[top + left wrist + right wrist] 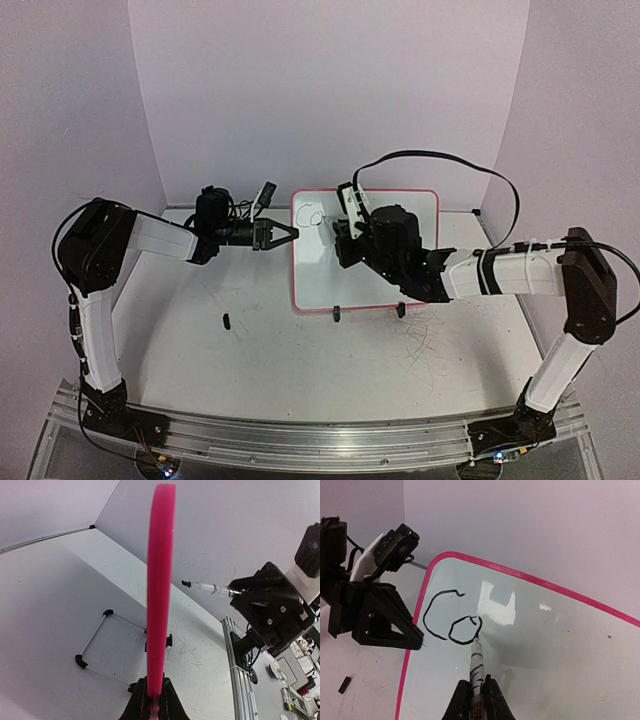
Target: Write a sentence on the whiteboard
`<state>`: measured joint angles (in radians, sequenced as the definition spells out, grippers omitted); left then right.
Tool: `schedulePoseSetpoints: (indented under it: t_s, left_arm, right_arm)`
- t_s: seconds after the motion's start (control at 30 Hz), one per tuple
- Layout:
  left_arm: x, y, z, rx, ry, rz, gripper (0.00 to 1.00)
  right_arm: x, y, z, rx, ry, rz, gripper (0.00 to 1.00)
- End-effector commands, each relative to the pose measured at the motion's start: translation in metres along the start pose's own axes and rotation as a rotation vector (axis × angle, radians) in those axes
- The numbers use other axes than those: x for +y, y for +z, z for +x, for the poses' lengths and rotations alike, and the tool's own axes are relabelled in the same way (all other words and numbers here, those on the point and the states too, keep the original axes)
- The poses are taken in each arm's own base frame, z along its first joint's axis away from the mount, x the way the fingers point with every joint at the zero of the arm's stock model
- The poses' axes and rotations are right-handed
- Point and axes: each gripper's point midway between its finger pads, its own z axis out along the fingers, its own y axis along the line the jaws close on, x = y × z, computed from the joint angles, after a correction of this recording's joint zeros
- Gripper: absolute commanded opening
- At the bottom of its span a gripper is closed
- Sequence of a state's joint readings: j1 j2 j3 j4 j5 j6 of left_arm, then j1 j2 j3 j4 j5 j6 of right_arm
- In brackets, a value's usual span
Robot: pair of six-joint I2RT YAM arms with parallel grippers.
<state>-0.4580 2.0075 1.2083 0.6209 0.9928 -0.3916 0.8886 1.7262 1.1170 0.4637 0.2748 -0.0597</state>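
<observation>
The whiteboard [322,275], glossy white with a thin pink frame, stands at the middle of the table. My left gripper [291,233] is shut on its left edge. In the left wrist view that pink frame [161,580] runs straight up out of the gripper [154,700]. My right gripper [476,698] is shut on a white marker [477,666] with black stripes. The marker tip touches the board [550,655] at the lower right of a small black loop [451,633]. A larger black C-shaped stroke [426,620] lies left of the loop. The top view shows the right gripper [347,236] over the board's upper left part.
Two black clip feet [337,313] [400,310] sit at the board's near edge. A small black piece [226,321] lies on the table to the left. A thin wire stand [95,645] with black corners lies behind the board. Faint scribbles [430,340] mark the tabletop. White walls close the back and sides.
</observation>
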Motion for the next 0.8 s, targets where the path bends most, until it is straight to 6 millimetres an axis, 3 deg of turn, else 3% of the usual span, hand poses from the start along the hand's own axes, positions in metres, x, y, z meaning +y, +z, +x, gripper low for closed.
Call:
schedulePoseSetpoints:
  t_s: [0.0,0.33,0.77]
  left_arm:
    - [-0.028,0.000,-0.015,-0.008,0.065,0.062,0.00]
    - [-0.028,0.000,-0.015,-0.008,0.066,0.062,0.00]
    - [-0.028,0.000,-0.015,-0.008,0.066,0.063,0.00]
  right_arm:
    - [-0.016,-0.004,-0.026,-0.068,0.031,0.029,0.00]
    - [-0.007,0.007,-0.032,-0.081,0.018,0.001,0.00]
    - [-0.010,0.013,-0.025,-0.065,0.022,0.033,0.00]
